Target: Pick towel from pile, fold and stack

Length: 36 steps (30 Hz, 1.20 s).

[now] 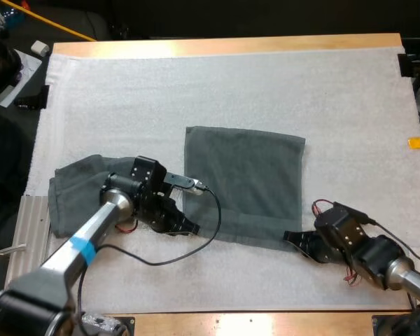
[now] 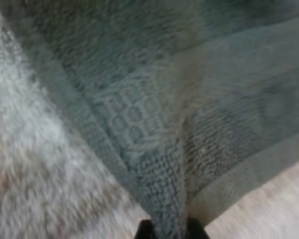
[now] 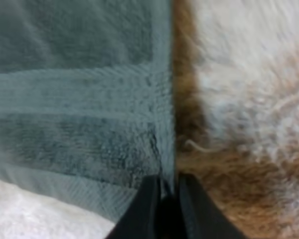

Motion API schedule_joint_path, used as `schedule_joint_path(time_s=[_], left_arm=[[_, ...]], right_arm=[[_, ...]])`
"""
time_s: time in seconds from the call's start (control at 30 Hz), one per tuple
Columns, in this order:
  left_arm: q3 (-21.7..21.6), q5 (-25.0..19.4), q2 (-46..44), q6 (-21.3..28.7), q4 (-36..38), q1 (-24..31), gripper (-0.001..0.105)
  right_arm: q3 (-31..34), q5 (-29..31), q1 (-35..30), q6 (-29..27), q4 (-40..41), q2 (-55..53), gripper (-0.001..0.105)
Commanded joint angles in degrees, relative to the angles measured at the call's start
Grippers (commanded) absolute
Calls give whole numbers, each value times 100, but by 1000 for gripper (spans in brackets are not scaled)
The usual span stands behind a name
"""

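A dark grey-green towel (image 1: 245,183) lies spread flat on the middle of the white mat. My left gripper (image 1: 184,228) pinches the towel's near left corner (image 2: 164,199), and cloth bunches up between its fingers. My right gripper (image 1: 292,239) pinches the near right corner (image 3: 162,164), fingers pressed on the towel's edge. A crumpled towel (image 1: 73,192) of the same colour lies at the mat's left side, behind my left arm.
The white mat (image 1: 231,84) has bare room behind the spread towel and to its right. A ribbed metal plate (image 1: 31,224) sits at the table's left edge. Dark clutter stands beyond the far left corner.
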Motion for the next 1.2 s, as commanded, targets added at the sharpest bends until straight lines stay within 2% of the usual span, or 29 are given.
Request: schedule_joint_path(time_s=[0.0, 0.2, 0.37, 0.43, 0.6, 0.8, 0.97, 1.17], left_arm=[[12, 113, -544, 79, 469, -10, 0], [30, 214, -1398, 162, 1320, -157, 0], [46, 189, -1961, 124, 1850, -751, 0], [4, 60, -1829, 90, 1765, -673, 0], [11, -242, -2216, -16, 2223, -1069, 0], [19, -88, -2366, -81, 1975, -1002, 0], [11, 297, -2110, -178, 1396, -704, 0], [-3, 1274, -1492, -405, 803, -38, 0]], right_arm=[[-340, 45, -9, -357, 680, -353, 1], [-896, 138, -16, -918, 2149, -899, 1], [-1092, -16, 95, -1030, 2873, -1387, 1], [-1087, 53, 100, -1004, 2511, -1334, 1], [-1127, 116, 454, -905, 2897, -1550, 1], [-1135, 239, 605, -652, 2802, -1587, 1], [-1141, 362, 485, -373, 2330, -1413, 1], [-1166, 216, -38, -146, 1662, -915, 1]])
